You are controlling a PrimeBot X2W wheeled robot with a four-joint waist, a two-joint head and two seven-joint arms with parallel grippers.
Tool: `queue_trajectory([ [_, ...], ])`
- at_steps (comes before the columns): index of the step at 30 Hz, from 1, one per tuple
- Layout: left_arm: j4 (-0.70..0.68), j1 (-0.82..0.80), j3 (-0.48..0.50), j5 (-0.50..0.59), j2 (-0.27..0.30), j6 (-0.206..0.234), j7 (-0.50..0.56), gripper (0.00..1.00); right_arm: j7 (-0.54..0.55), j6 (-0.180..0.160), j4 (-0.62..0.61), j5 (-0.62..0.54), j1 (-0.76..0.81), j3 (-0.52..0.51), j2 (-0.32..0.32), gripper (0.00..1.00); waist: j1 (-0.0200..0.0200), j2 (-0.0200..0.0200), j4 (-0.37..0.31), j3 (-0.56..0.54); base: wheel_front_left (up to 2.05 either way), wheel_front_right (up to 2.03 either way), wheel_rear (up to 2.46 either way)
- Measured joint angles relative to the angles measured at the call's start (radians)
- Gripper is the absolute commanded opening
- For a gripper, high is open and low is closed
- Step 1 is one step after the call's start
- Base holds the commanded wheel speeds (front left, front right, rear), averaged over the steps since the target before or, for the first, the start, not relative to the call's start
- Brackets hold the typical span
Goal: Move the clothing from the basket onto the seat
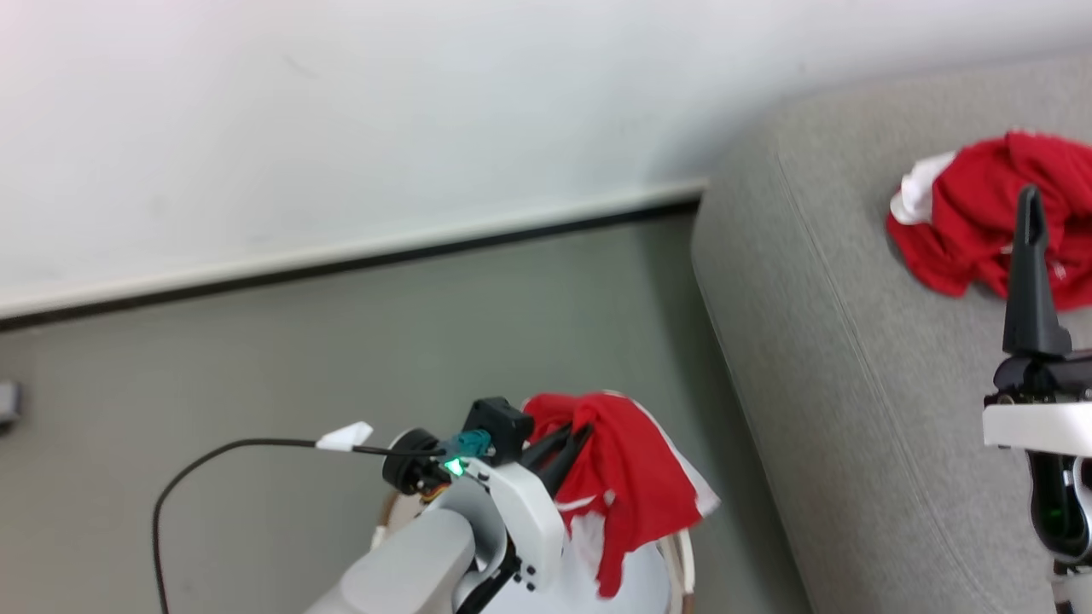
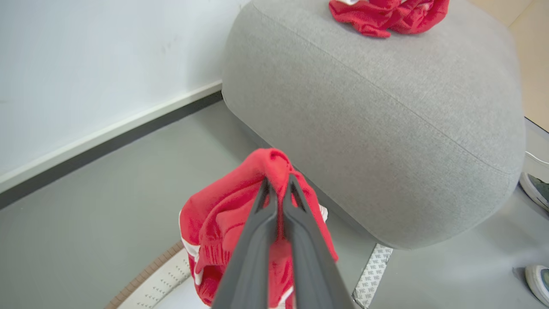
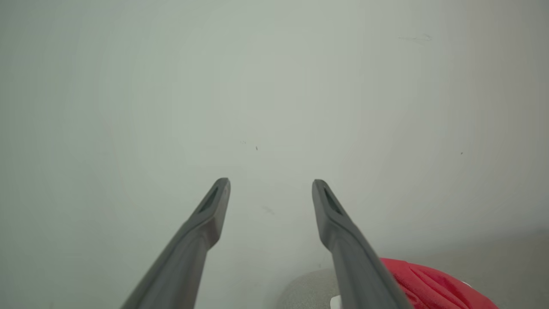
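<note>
My left gripper (image 2: 279, 182) is shut on a red garment with white trim (image 2: 223, 223), which hangs from its fingers above the cream basket (image 2: 158, 281). In the head view that garment (image 1: 627, 482) drapes over the basket rim (image 1: 682, 567), left of the grey seat (image 1: 853, 384). Another red garment (image 1: 972, 222) lies crumpled on the seat, also at the top of the left wrist view (image 2: 386, 13). My right gripper (image 3: 271, 184) is open with nothing between its fingers and faces the pale wall. Its one visible finger (image 1: 1031, 264) stands over the seat beside the lying garment.
A white wall (image 1: 341, 111) with a dark baseboard (image 1: 358, 256) runs behind the grey floor (image 1: 256, 358). A black cable (image 1: 205, 460) trails from my left wrist. A shoe (image 2: 536, 189) and a strip of patterned tape (image 2: 373, 274) lie on the floor near the seat.
</note>
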Motion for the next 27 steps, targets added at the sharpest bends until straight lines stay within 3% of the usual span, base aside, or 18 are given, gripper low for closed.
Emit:
queue_trajectory([
  [6,-0.202,0.037,0.095,0.029,0.067,0.040,-0.002,0.00,0.000,0.000,0.012,0.012,0.052,0.017,-0.016,1.00,0.0001,0.0001,0.047,-0.108,0.00,0.00,0.00],
  [14,-0.401,0.041,0.154,0.049,0.142,0.081,0.003,0.00,0.000,0.000,0.025,0.034,0.136,0.056,-0.023,1.00,0.0001,0.0000,0.090,-0.207,0.00,0.00,0.00],
  [27,-0.615,0.024,0.198,0.026,0.212,0.144,0.081,0.00,0.000,0.000,0.006,0.089,0.170,0.177,-0.014,1.00,0.0003,0.0001,0.114,-0.245,0.00,0.00,0.00],
])
